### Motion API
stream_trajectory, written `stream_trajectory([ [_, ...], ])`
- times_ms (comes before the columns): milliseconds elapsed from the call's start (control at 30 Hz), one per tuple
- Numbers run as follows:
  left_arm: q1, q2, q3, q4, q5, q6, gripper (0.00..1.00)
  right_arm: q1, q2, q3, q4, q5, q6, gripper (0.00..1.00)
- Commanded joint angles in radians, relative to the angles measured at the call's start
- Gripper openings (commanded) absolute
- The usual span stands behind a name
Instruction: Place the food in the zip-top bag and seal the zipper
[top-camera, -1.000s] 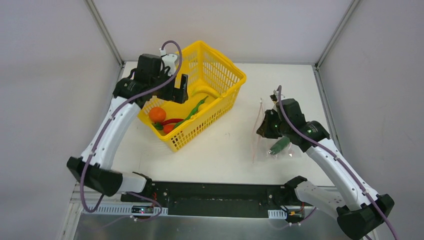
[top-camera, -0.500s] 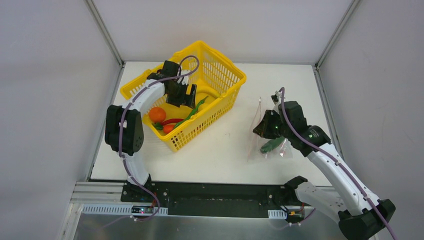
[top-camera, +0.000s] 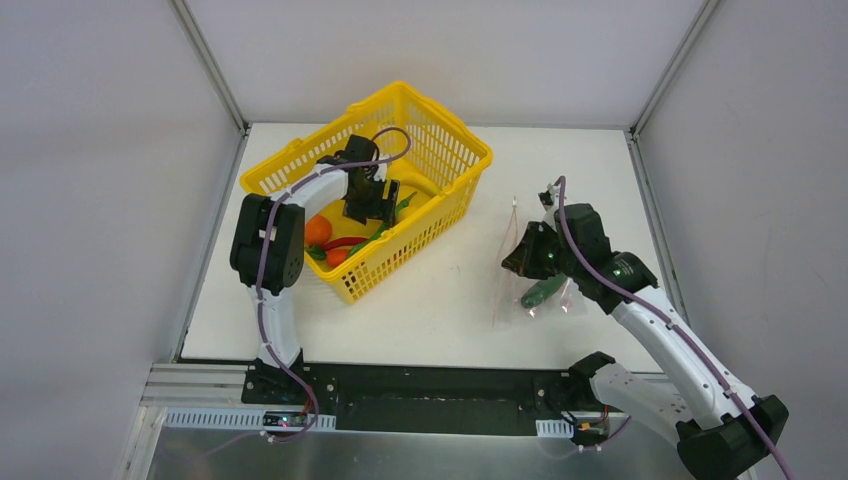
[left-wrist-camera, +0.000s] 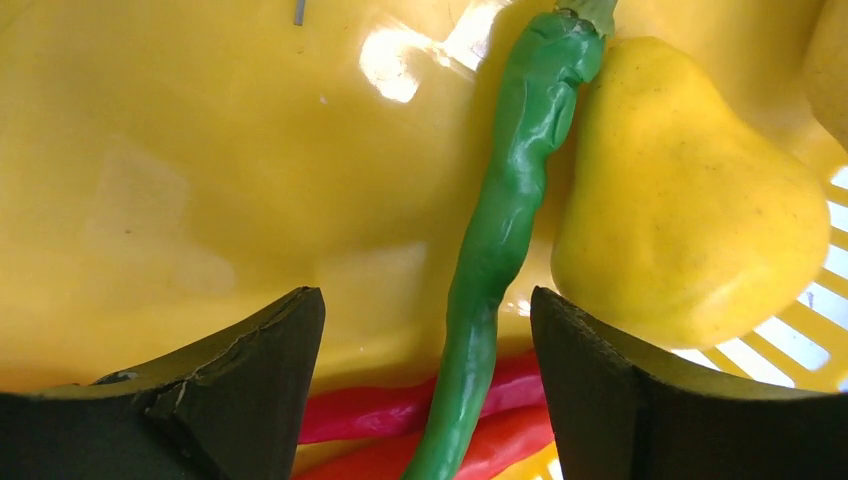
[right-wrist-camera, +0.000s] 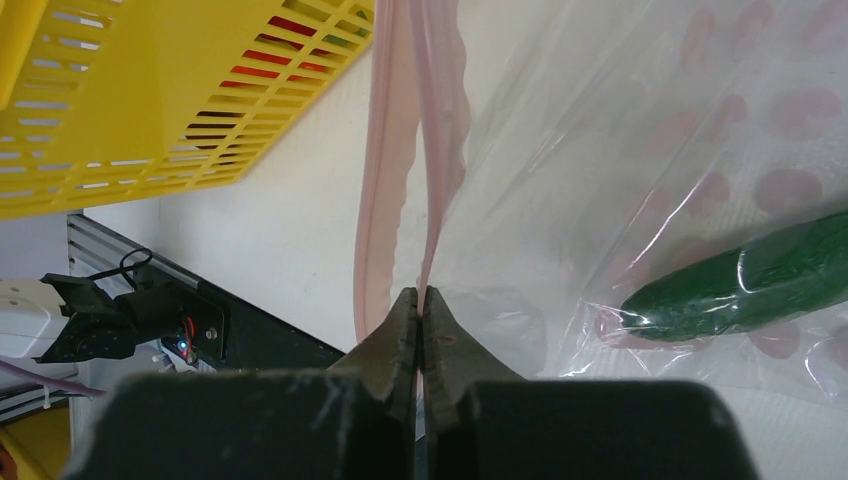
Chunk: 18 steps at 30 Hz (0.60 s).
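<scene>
Basket (top-camera: 441, 150), yellow: left gripper (left-wrist-camera: 425, 312) inside, jaws wide apart over green pepper (left-wrist-camera: 506, 220) lying beside pear (left-wrist-camera: 690, 210), red chili (left-wrist-camera: 368, 411) beneath. Right gripper (right-wrist-camera: 420, 300): pinched closed on zip-top bag (right-wrist-camera: 620, 170) by pink zipper (right-wrist-camera: 384, 150); cucumber (right-wrist-camera: 752, 275) inside bag.

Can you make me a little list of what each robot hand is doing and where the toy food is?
Left gripper: open, inside the yellow basket, fingers either side of the long green pepper
Right gripper: shut on the pink zipper of the zip-top bag
Zipper state: open, strips apart
In bag: one green vegetable
In basket: green pepper, yellow fruit, red chili, orange fruit
</scene>
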Motion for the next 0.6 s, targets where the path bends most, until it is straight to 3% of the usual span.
stream_trajectory([
  [0, -0.026, 0.014, -0.019, 0.037, -0.084, -0.026, 0.76, -0.003, -0.004, -0.003, 0.041, -0.010, 0.012, 0.01],
  [167, -0.037, 0.014, -0.043, 0.039, -0.122, -0.026, 0.63, -0.001, -0.007, -0.006, 0.039, -0.007, 0.011, 0.01],
  [300, -0.056, 0.010, -0.041, 0.035, -0.193, -0.022, 0.60, -0.002, -0.007, -0.006, 0.038, -0.010, 0.015, 0.01],
  [567, -0.068, 0.021, -0.007, 0.003, -0.223, -0.014, 0.35, -0.002, -0.021, -0.009, 0.036, -0.006, 0.021, 0.01],
])
